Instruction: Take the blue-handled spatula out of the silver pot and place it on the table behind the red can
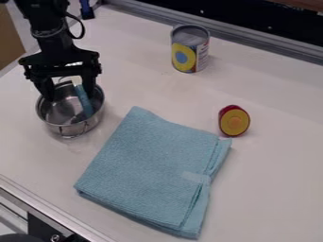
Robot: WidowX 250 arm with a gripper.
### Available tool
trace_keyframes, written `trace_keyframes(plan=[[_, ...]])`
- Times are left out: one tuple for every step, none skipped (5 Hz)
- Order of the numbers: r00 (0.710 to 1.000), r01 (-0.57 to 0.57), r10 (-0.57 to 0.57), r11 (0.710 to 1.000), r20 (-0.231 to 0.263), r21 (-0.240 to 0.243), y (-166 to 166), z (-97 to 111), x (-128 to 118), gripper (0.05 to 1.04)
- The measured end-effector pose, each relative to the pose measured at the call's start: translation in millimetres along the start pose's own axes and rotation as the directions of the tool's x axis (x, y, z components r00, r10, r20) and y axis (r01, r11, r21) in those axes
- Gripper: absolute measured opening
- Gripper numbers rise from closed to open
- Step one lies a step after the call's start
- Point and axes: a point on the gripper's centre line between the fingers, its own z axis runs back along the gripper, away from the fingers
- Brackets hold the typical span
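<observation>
Claw (69,96) spread wide, nothing gripped, positioned at pot (71,128), left side of worktop (271,189). Blue stick (84,101) contained in pot. Pot may be tipped if rim is caught by finger.

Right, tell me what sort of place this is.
Probably a robotics lab's test tabletop: a black robot arm hangs over a small metal pot, and a folded blue cloth and a can lie spread about on a pale, metal-edged table.

Pot (79,128) left of cloth (148,172)
</observation>
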Motion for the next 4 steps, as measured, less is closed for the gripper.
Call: trace_keyframes(plan=[[1.000, -0.031, 0.031, 1.000, 0.007, 0.004, -3.3, -5.7, -0.3, 0.999], [0.998, -0.054, 0.054, 0.998, 0.016, 0.011, -3.3, -11.5, -0.8, 0.999], [0.998, -0.057, 0.057, 0.998, 0.018, 0.010, -3.2, -14.9, -2.6, 0.999], [0.997, -0.072, 0.072, 0.997, 0.003, 0.014, -0.9, -19.5, -4.1, 0.999]])
